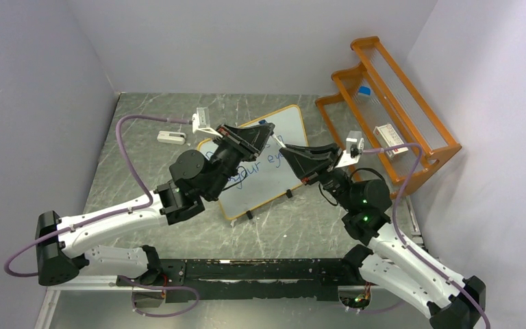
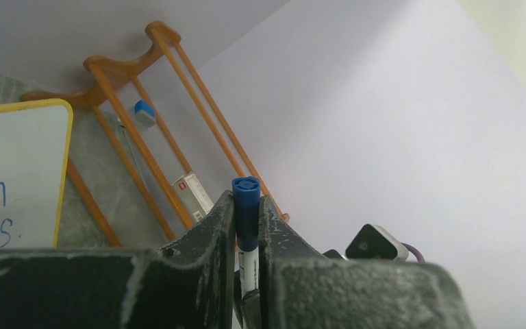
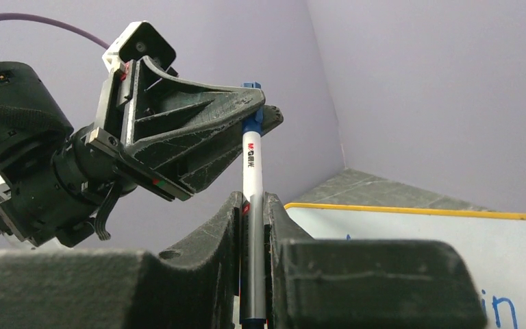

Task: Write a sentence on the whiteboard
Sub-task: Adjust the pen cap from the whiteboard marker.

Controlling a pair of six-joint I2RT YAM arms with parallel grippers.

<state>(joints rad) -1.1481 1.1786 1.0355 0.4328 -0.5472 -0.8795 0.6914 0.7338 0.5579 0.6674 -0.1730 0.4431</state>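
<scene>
On whiteboard [image 1: 266,190], blue sentence [image 1: 257,166] shows "in", "your"; marker [image 3: 251,171] bears red "M&G".

Top view: my left arm [image 1: 198,175], left pincer [image 1: 269,127] and right pincer [image 1: 282,147] cover most of the sentence [image 1: 268,161]; only "in" and "your ey" read.
Left wrist: whiteboard [image 2: 20,151] cut by the left edge, just "in" and "es." show. Marker [image 2: 246,205] lower barrel buried between my fingers [image 2: 209,240].
Right wrist: board cut by the right and bottom edges, and the marker's lower end runs out of frame.
Items on the rack [image 1: 366,46] are a blue-and-white eraser and a white box.
</scene>
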